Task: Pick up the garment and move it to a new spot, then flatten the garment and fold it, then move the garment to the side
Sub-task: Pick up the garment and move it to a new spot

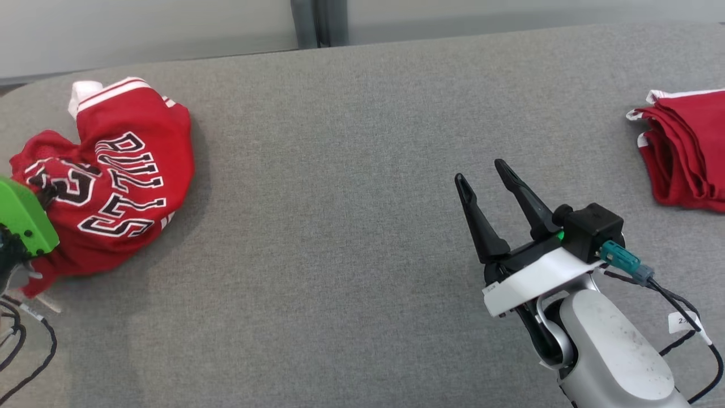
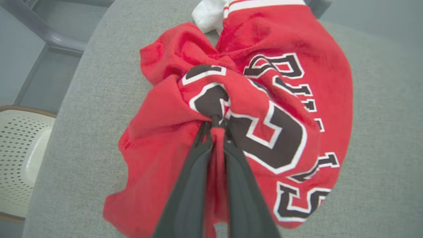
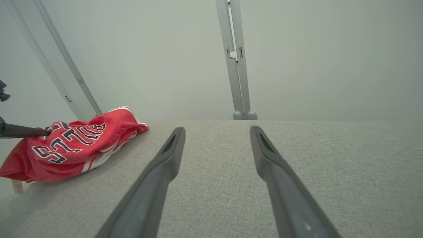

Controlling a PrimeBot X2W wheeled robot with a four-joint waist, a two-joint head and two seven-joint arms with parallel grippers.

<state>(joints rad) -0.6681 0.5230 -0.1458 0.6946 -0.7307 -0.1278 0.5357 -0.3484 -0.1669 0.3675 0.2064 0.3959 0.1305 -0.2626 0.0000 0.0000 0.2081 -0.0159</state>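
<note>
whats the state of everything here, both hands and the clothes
red jersey, crumpled in a heap, not flattened, one fold pinched
left hand, shut on a fold of the jersey
right hand, open, holding nothing, apart from the jersey
red stack of clothes, folded, lying untouched on the robot's right

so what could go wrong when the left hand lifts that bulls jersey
The left hand pinches one small bunched fold of the Bulls jersey; it may slip out on lifting.
The jersey lies near the left edge of the grey padded surface, so a slip could drop it off.
The right hand hangs open, far off, offering no second grip.
</note>
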